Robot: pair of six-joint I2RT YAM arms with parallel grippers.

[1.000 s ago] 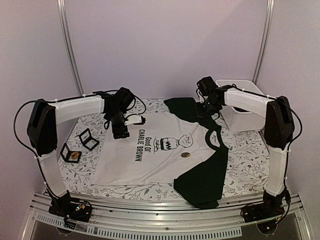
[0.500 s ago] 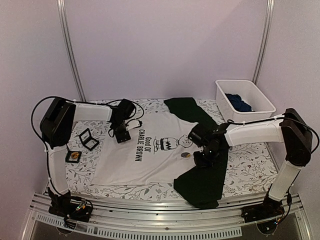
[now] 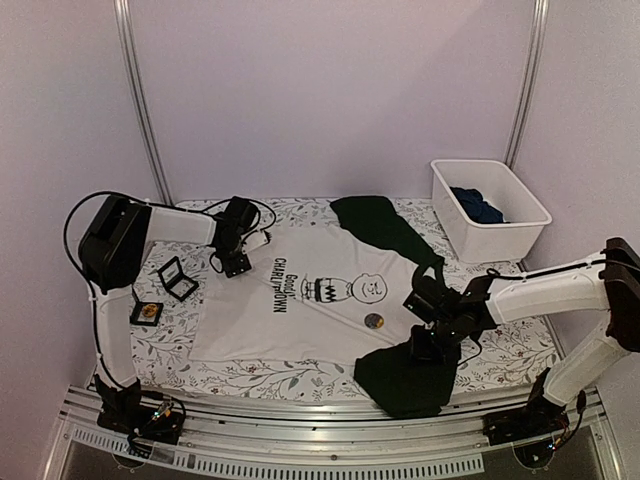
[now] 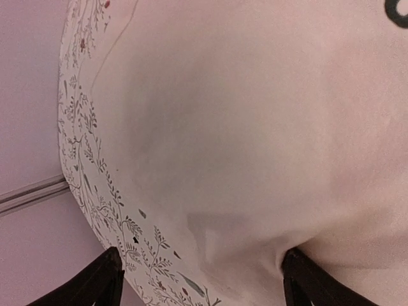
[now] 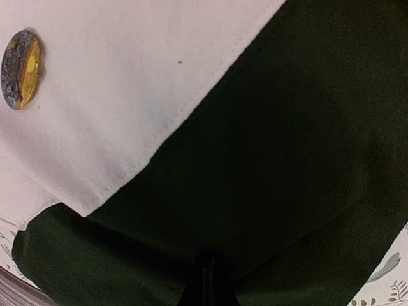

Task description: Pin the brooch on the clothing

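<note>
Near the left edge of the desk sit two small dark boxes. One box (image 3: 146, 312) holds something round and gold. The other open box (image 3: 177, 278) sits just beyond it, toward the far edge. Both rest on the floral table cover (image 3: 505, 345), close to the hem of the T-shirt (image 3: 300, 335) but not on it.

The left gripper (image 3: 235, 264) is down at the far left corner of the T-shirt, where the hem meets the cover. In the left wrist view its two dark fingers (image 4: 105, 284) stand well apart at the bottom of the picture. White cloth fills part of the space between them and is slightly puckered by the right-hand finger. The jaws are spread and hold nothing.

The T-shirt lies flat across the middle of the desk, turned sideways, with its hem to the left and its collar to the right. The printed face and lettering face up. One dark sleeve (image 3: 375, 220) reaches toward the far edge, and the other sleeve (image 3: 400, 385) lies bunched at the near edge.

The brooch (image 3: 373, 320), a small round disc, lies on the white front just near-side of the printed face. The right wrist view shows the brooch (image 5: 21, 69) gold and dark at the upper left.

The right gripper (image 3: 428, 345) is on the near sleeve. Its fingers (image 5: 204, 284) are drawn together into one narrow shape against the dark cloth. Whether they nip a fold cannot be told.

At the far right corner stands a white bin (image 3: 520, 225) holding a dark blue garment (image 3: 478, 206).
</note>
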